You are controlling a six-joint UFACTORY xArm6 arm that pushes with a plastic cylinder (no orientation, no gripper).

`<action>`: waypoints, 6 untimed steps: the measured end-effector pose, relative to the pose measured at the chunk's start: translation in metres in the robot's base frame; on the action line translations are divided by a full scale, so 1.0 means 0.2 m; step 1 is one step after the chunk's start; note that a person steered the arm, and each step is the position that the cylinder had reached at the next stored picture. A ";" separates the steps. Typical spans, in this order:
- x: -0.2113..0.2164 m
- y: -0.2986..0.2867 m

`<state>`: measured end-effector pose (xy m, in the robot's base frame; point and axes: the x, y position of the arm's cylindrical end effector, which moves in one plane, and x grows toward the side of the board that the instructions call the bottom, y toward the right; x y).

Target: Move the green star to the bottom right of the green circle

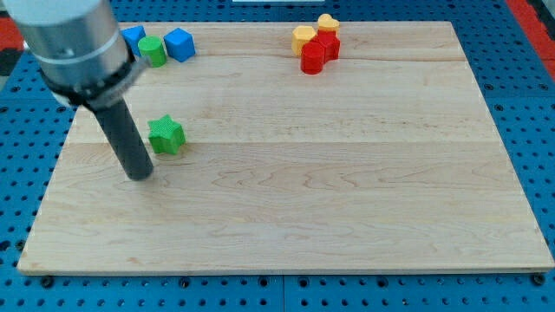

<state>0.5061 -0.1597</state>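
Note:
The green star point(166, 135) lies on the wooden board point(347, 191) at the view's left, below the green circle point(153, 50), which stands at the view's top left between two blue blocks. My tip point(140, 173) rests on the board just to the lower left of the green star, a small gap apart from it. The dark rod rises from the tip up to the grey arm body at the view's top left.
A blue block point(179, 43) sits right of the green circle and another blue block point(133, 38) left of it, partly behind the arm. At the view's top middle, two yellow blocks point(304, 36) point(328, 22) and two red blocks point(313, 56) point(329, 43) cluster together.

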 end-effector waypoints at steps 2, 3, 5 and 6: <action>-0.47 0.17; -0.49 0.19; -0.17 0.07; -0.43 -0.05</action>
